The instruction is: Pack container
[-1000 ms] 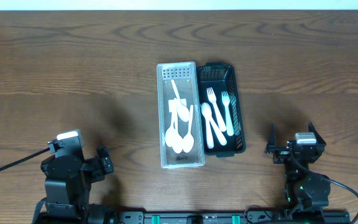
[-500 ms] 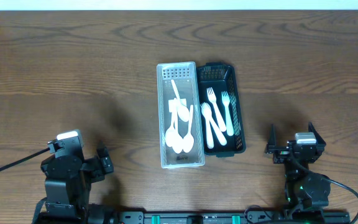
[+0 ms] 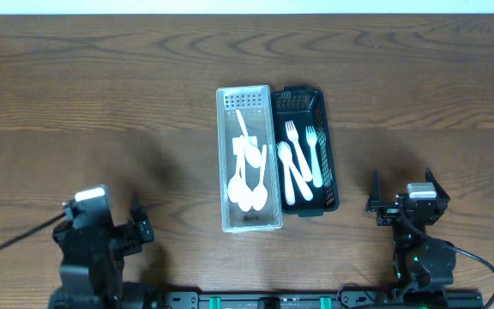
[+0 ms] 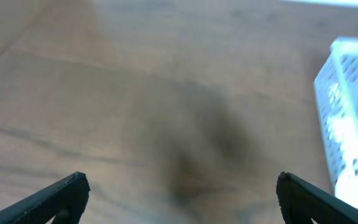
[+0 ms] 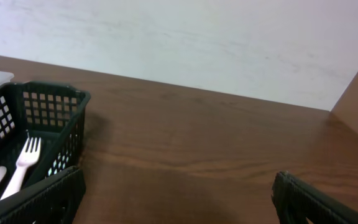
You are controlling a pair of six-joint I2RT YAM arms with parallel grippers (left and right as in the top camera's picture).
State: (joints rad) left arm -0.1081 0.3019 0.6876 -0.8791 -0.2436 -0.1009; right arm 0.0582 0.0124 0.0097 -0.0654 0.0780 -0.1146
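A clear plastic basket (image 3: 226,154) holding several white spoons (image 3: 248,176) stands at the table's middle. Touching its right side is a black mesh basket (image 3: 330,163) with several white forks (image 3: 298,159). My left gripper (image 3: 101,225) is open and empty at the front left, far from both baskets; its fingertips (image 4: 180,190) frame bare wood, with the clear basket (image 4: 353,124) at the right edge. My right gripper (image 3: 404,200) is open and empty at the front right; in its wrist view the fingertips (image 5: 179,193) frame bare wood, with the black basket (image 5: 48,115) and a fork (image 5: 23,158) at the left.
The brown wooden table (image 3: 101,94) spreads around the two baskets. A pale wall (image 5: 197,37) rises behind the table's far edge in the right wrist view. A black cable (image 3: 7,233) trails from the left arm toward the left edge.
The left arm has drawn back slightly toward the front edge. The right arm and the baskets have not moved.
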